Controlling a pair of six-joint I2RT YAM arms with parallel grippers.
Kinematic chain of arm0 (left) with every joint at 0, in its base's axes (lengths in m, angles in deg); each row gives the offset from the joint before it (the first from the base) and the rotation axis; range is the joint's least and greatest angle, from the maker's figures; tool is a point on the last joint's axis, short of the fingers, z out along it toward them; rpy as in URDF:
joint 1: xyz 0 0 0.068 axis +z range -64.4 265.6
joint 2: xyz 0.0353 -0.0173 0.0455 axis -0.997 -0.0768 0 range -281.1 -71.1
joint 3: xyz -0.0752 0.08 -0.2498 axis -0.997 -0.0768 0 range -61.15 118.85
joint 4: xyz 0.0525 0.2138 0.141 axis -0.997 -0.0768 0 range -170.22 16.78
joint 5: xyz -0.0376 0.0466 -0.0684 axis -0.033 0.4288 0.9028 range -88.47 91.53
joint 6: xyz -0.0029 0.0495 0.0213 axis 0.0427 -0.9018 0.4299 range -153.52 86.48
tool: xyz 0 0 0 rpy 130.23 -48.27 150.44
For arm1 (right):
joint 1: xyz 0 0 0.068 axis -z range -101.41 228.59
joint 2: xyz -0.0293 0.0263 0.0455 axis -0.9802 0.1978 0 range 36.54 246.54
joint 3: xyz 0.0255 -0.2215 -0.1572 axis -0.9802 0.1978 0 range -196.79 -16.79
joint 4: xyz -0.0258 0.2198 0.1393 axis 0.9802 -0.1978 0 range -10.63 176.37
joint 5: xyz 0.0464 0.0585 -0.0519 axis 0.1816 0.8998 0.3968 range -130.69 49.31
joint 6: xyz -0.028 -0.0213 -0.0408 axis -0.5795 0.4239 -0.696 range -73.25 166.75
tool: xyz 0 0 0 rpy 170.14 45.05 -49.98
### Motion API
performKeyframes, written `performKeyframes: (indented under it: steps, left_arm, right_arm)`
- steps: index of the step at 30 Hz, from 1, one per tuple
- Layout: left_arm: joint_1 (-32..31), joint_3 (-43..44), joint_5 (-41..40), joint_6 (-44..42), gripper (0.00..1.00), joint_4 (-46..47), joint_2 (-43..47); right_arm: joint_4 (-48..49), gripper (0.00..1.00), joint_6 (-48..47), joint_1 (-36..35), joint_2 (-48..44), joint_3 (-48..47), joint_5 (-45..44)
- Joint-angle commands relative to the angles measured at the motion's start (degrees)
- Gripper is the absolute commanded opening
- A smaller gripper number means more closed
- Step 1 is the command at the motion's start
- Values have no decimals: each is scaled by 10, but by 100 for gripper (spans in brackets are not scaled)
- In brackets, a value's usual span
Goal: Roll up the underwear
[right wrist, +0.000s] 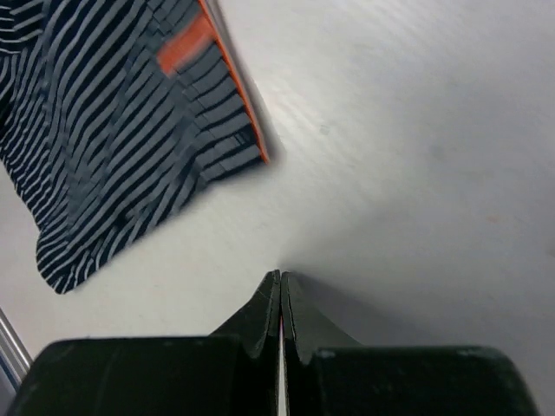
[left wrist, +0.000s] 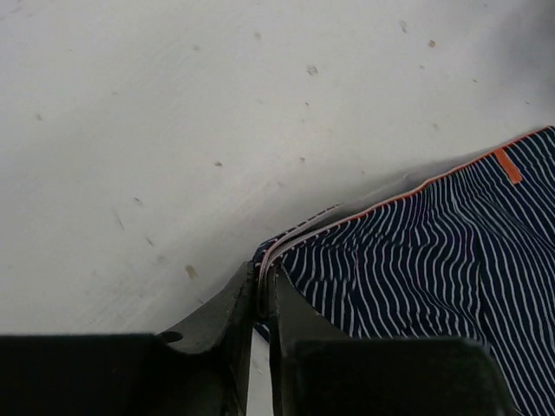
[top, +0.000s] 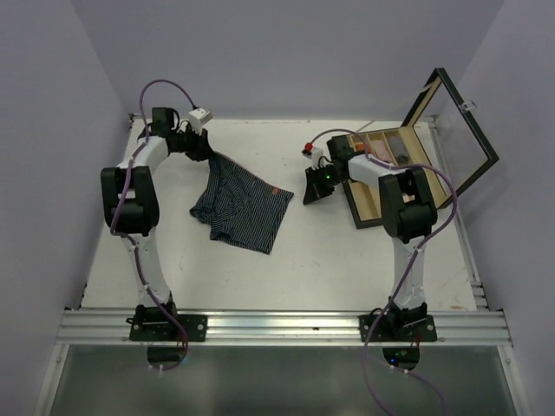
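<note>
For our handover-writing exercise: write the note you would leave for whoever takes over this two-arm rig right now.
Left gripper: shut on the waistband corner of the navy cloth underwear with thin pale stripes.
Right gripper: shut, empty, above the white table beside that garment.
Garment: lying mostly spread on the table, not rolled.
Done: corner gripped. Left: roll it up.

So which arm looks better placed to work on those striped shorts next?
Left, most likely. The left tool pinches the waistband edge of the navy striped underwear, so it could pull or fold at once. The right tool is shut on nothing, above bare table beside the garment.
</note>
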Motion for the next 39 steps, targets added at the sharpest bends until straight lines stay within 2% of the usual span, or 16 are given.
performKeyframes:
  steps: [1, 2, 3, 5, 8, 9, 13, 15, 19, 24, 29, 39]
  left_arm:
    - [13, 132, -21, 43, 17, 29, -70]
    - [14, 156, -29, 45, 31, 24, -85]
    - [13, 179, -29, 47, 39, 23, -96]
    - [13, 178, -26, 33, 49, 22, -86]
    - [15, 136, -25, 8, 55, 5, -31]
    - [17, 93, -25, -5, 55, -4, 11]
    - [30, -22, -28, -16, 56, -52, 110]
    - [31, -75, -32, -15, 56, -93, 143]
    - [32, -112, -24, -18, 58, -176, 147]
    - [31, -149, -26, -15, 61, -195, 143]
    - [25, -151, -39, 2, 46, -206, 115]
    - [19, -169, -64, 15, 40, -216, 84]
  right_arm:
    - [3, 0, 26, 28, -14, -35, -14]
    - [-10, 0, 24, 29, -14, -35, -6]
    - [-14, 0, 18, 29, -17, -34, -6]
    - [-38, 0, 11, 22, -25, -21, 8]
    - [-102, 0, -31, 18, -32, -20, 12]
    - [-112, 0, -36, 20, -38, -21, 9]
    - [-97, 23, -37, 18, -92, -24, 14]
    - [-85, 27, -26, 7, -102, -37, 19]
    - [-84, 27, -7, -25, -67, -92, 27]
    - [-76, 24, 14, -58, 22, -142, 23]
    - [-26, 22, 38, -71, 61, -145, 4]
    - [-16, 20, 25, -75, 78, -105, -22]
